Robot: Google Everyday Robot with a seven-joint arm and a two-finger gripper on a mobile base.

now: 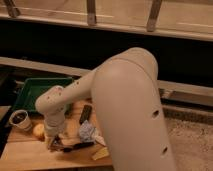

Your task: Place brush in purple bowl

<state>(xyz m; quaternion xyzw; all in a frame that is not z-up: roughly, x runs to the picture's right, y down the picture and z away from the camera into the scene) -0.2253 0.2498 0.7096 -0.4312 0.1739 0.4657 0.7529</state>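
Note:
The brush [76, 146], slim and dark, lies roughly flat on the wooden table [25, 152] near its front edge. My gripper [55, 142] hangs down from the white wrist at the brush's left end. It is in contact with or over the handle; I cannot tell which. The big white arm [130, 100] fills the middle and right of the view. No purple bowl shows; it is hidden or out of view.
A green tray [35, 89] stands at the back left. A small white cup with a dark inside [20, 119] sits left, with a yellow-orange round item [39, 131] beside it. A flat black block [86, 114], a crumpled silvery wad [88, 131] and a yellow wedge [101, 153] lie close to the brush.

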